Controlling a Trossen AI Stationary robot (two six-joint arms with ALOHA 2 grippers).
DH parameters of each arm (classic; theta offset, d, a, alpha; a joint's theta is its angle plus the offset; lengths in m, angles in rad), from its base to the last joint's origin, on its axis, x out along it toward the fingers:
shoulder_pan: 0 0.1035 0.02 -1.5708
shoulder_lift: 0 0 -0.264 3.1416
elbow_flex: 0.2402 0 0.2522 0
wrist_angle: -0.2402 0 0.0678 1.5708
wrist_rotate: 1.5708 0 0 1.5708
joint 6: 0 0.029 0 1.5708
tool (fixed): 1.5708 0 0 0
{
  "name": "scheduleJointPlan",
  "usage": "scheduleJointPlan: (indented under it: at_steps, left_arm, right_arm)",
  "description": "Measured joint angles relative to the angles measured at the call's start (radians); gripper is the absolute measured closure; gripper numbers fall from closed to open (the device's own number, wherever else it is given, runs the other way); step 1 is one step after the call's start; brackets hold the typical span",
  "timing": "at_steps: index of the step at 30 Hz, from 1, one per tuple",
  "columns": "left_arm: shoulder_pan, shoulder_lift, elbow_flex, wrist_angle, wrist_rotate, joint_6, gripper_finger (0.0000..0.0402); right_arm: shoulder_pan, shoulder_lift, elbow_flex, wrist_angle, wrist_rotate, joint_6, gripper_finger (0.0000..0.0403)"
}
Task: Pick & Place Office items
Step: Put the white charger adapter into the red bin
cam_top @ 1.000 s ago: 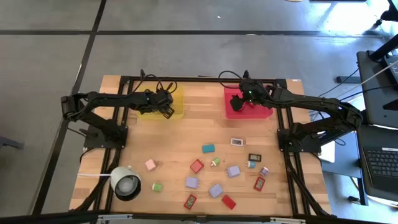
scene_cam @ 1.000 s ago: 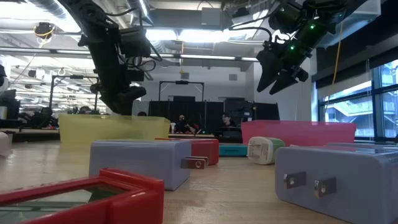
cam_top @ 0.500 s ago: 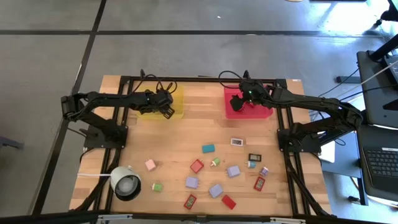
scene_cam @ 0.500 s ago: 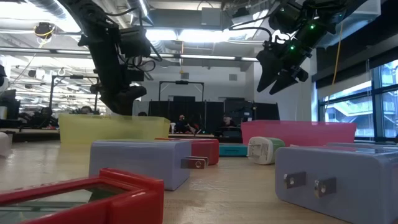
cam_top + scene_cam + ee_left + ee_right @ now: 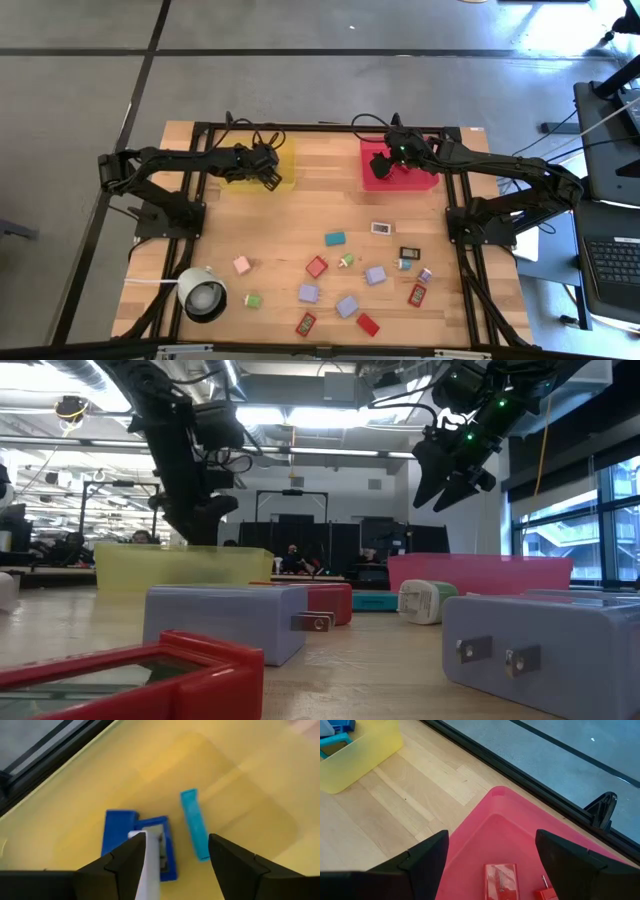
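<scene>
My left gripper (image 5: 268, 173) hangs open above the yellow tray (image 5: 285, 158) at the table's far left. In the left wrist view (image 5: 176, 845) two blue items (image 5: 120, 832) and a teal one (image 5: 195, 827) lie flat on the tray floor below it. A narrow white piece (image 5: 146, 865) shows beside one finger. My right gripper (image 5: 386, 165) hangs open over the red tray (image 5: 420, 180) at the far right, and red items (image 5: 501, 879) lie in that tray. Several small office items, among them a teal one (image 5: 335, 238), a red one (image 5: 317, 267) and a lilac one (image 5: 375, 274), lie flat on the near half of the table. My left gripper is open. The narrow white piece (image 5: 147, 875) runs along the inner side of one finger (image 5: 122, 867), and I cannot tell whether it touches that finger. My right gripper touches nothing.
A white round cylinder with a dark centre (image 5: 203, 294) stands at the table's near left corner. The black frame rail (image 5: 320, 127) runs along the far edge behind both trays. Bare wood (image 5: 325, 185) lies between the trays and the scattered items.
</scene>
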Motion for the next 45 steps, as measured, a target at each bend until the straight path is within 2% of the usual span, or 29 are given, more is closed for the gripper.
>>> scheduleJointPlan:
  at_steps: [5,8,15,21,24,29,35,40,45]
  left_arm:
    - [-0.027,-0.022,0.085,0.003,0.102,0.017,0.0191]
    - [-0.074,-0.048,0.122,0.006,0.231,0.005,0.0192]
    - [-0.269,-0.099,0.131,-0.002,0.492,-0.143,0.0192]
    - [-0.439,-0.106,0.131,-0.023,0.623,-0.225,0.0192]
    - [-0.510,-0.106,0.131,-0.037,0.607,-0.227,0.0192]
    - [-0.611,-0.105,0.131,-0.056,0.497,-0.168,0.0192]
    - [-0.675,-0.105,0.131,-0.055,0.354,0.114,0.0192]
    - [-0.716,-0.105,0.131,-0.081,0.394,0.354,0.0192]
    - [-0.759,-0.098,0.131,-0.163,0.446,0.431,0.0192]
  right_arm:
    - [0.000,0.000,0.000,0.000,0.000,0.000,0.0101]
    - [0.000,0.000,0.000,0.000,0.000,0.000,0.0101]
    - [0.000,0.000,0.000,0.000,0.000,0.000,0.0101]
    - [0.000,0.000,0.000,0.000,0.000,0.000,0.0101]
    - [0.000,0.000,0.000,0.000,0.000,0.000,0.0101]
    - [0.000,0.000,0.000,0.000,0.000,0.000,0.0101]
    - [0.000,0.000,0.000,0.000,0.000,0.000,0.0101]
    - [0.000,0.000,0.000,0.000,0.000,0.000,0.0101]
    - [0.000,0.000,0.000,0.000,0.000,0.000,0.0101]
